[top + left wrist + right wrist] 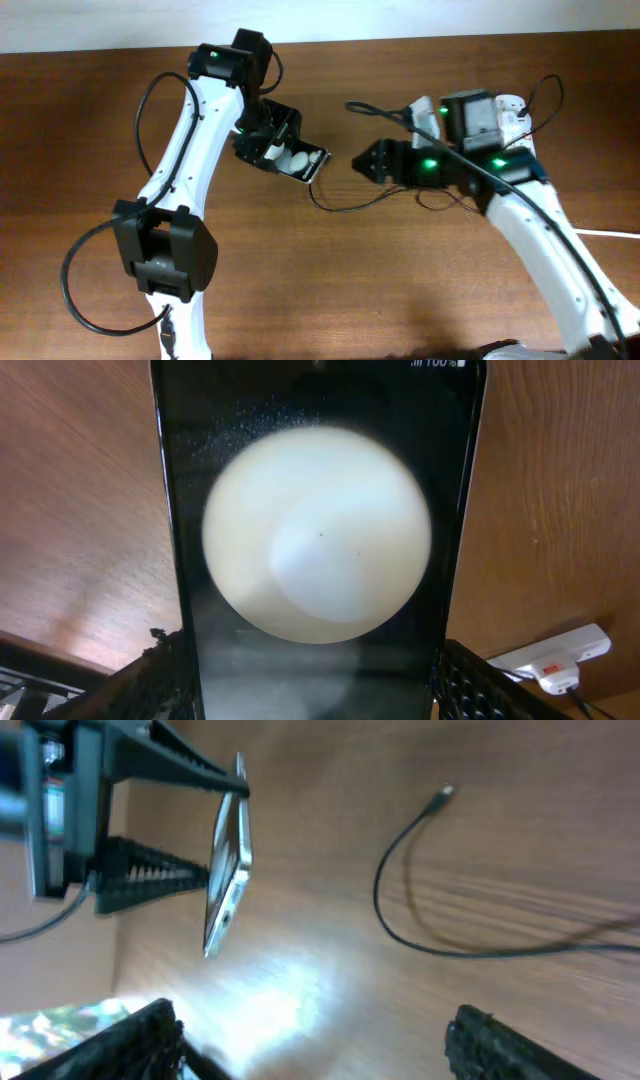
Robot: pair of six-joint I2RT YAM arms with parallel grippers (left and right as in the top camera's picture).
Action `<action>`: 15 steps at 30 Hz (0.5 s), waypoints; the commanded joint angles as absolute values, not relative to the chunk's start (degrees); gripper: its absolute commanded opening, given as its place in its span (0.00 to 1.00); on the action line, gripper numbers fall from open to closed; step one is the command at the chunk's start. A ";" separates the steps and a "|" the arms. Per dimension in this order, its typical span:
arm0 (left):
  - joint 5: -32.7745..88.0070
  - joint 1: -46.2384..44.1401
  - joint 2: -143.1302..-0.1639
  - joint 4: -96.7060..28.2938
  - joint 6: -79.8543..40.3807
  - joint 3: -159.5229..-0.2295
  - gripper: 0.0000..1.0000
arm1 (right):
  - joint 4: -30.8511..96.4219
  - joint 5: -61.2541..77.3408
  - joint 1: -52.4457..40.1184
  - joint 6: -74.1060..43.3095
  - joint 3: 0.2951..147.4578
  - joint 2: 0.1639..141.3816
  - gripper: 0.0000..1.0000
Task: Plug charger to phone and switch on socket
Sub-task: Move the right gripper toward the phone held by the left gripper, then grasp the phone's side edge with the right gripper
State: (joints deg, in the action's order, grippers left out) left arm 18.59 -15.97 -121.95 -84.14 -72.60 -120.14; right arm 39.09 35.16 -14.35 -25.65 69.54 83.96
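Observation:
My left gripper [285, 150] is shut on the black phone [303, 162] and holds it above the table; the phone fills the left wrist view [320, 540], with a large white round shape on its face. In the right wrist view the phone [228, 870] is seen edge-on. The charger's thin black cable [340, 207] loops on the table, and its connector tip [445, 792] lies free. My right gripper [362, 160] is open and empty, just right of the phone. The white socket [512, 104] lies at the back right, partly hidden by my right arm; it also shows in the left wrist view [555, 658].
The brown wooden table [320, 290] carries everything. A thick white cord [610, 233] runs off at the right edge. My left arm's base [165, 250] stands at the front left. Black arm cables hang beside both arms.

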 commanded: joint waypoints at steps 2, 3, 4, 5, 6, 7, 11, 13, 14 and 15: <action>18.41 -16.16 -122.13 -84.12 -73.97 -122.02 0.00 | 32.84 33.85 -19.70 -33.78 70.41 88.90 0.83; 18.41 -16.16 -122.13 -84.12 -73.97 -122.02 0.00 | 30.96 33.80 -20.84 -35.03 70.41 89.80 0.81; 18.44 -16.16 -122.13 -84.12 -73.97 -122.02 0.00 | 29.52 33.80 -21.71 -36.29 70.39 90.56 0.79; 18.44 -16.16 -122.13 -84.12 -73.97 -122.02 0.00 | 28.14 33.56 -22.46 -37.50 70.41 91.37 0.76; 18.46 -16.16 -122.13 -84.12 -73.97 -122.02 0.00 | 27.05 31.68 -23.44 -40.10 70.41 92.38 0.74; 18.85 -16.16 -122.13 -84.12 -73.97 -122.02 0.00 | 26.52 30.00 -24.14 -41.56 70.41 93.01 0.71; 18.87 -16.16 -122.13 -84.60 -73.97 -122.02 0.00 | 21.52 26.61 -26.76 -44.93 70.41 94.50 0.63; 18.87 -16.14 -122.13 -84.71 -73.97 -122.02 0.00 | 19.51 24.95 -27.42 -47.64 70.41 95.04 0.60; 19.09 -16.14 -122.13 -84.68 -73.97 -122.02 0.00 | 18.87 24.75 -27.49 -48.73 70.41 95.48 0.59; 19.55 -16.14 -122.13 -84.68 -73.97 -122.02 0.00 | 18.04 24.88 -27.49 -50.35 70.41 96.03 0.57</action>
